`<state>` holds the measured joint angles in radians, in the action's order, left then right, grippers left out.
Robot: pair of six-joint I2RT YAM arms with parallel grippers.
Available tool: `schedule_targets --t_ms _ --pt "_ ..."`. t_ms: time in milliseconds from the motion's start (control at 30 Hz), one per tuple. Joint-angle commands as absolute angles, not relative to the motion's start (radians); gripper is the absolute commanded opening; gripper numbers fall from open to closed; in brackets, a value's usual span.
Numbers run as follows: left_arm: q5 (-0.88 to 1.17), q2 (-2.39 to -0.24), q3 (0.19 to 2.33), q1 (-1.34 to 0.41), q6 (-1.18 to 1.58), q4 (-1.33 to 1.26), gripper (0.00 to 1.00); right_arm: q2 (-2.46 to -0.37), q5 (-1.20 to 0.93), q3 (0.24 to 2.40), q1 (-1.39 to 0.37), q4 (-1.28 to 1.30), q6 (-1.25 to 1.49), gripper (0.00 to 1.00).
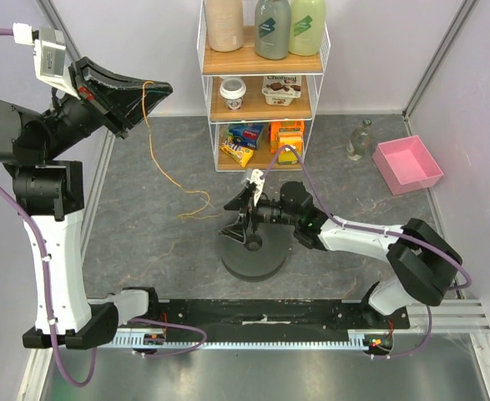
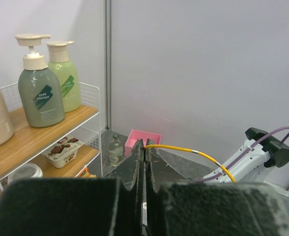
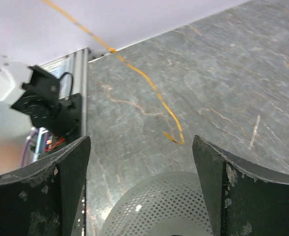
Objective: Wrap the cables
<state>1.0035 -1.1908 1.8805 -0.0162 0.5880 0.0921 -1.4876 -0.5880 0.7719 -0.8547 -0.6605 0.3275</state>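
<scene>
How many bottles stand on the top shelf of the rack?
3: beige bottle at left, grey-green bottle in the middle, light green bottle at right; none seems hidden.

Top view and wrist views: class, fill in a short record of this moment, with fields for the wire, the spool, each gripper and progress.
wire: thin, yellow-orange wire, one end held high, the other hanging in the air
spool: dark round spool, none of the wire seen on it
left gripper: shut on the wire
right gripper: open, above the spool
progress: wrapping not begun
</scene>
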Motion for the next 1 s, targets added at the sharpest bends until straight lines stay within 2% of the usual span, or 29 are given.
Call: schedule_targets --t_ms 0,33,133,200,233,300,333,367,400,433,467,667,767,967 --pt "1.023 -1.187 1.908 -0.011 0.65 0.041 0.02 -1.543 -0.413 0.828 -0.851 -0.73 0.357 0.86" --pt "1.023 -1.186 1.908 -0.011 0.653 0.037 0.01 -1.551 -0.39 0.839 -0.851 -0.729 0.359 0.79" --pt "1.022 -1.183 1.913 -0.011 0.644 0.037 0.02 -1.574 -0.383 0.867 -0.851 -0.713 0.357 0.43" --pt "1.016 -1.181 1.917 -0.011 0.635 0.043 0.01 -1.571 -0.388 0.864 -0.851 -0.703 0.356 0.25" --pt "1.014 -1.181 1.919 -0.011 0.637 0.043 0.02 -1.563 -0.39 0.858 -0.851 -0.701 0.351 0.12" --pt "1.011 -1.178 1.917 -0.011 0.641 0.043 0.02 -1.548 -0.391 0.847 -0.851 -0.695 0.345 0.04" --pt "1.014 -1.175 1.914 -0.011 0.643 0.044 0.02 -1.54 -0.402 0.842 -0.851 -0.693 0.345 0.11" --pt "1.012 -1.175 1.913 -0.011 0.641 0.044 0.02 -1.536 -0.429 0.841 -0.851 -0.692 0.347 0.29" --pt "1.011 -1.175 1.911 -0.011 0.64 0.044 0.01 -1.529 -0.475 0.841 -0.851 -0.69 0.348 0.55" --pt "1.009 -1.177 1.913 -0.011 0.643 0.041 0.01 -1.525 -0.506 0.841 -0.853 -0.69 0.362 0.68" --pt "1.009 -1.178 1.914 -0.011 0.643 0.04 0.02 -1.522 -0.527 0.839 -0.857 -0.693 0.37 0.75" --pt "1.008 -1.186 1.916 -0.011 0.66 0.026 0.02 -1.494 -0.574 0.778 -0.879 -0.739 0.379 0.82" --pt "1.011 -1.186 1.919 -0.011 0.66 0.028 0.02 -1.474 -0.627 0.758 -0.884 -0.753 0.394 0.9" --pt "1.008 -1.192 1.928 -0.011 0.687 0.003 0.02 -1.494 -0.627 0.768 -0.91 -0.775 0.394 0.87"
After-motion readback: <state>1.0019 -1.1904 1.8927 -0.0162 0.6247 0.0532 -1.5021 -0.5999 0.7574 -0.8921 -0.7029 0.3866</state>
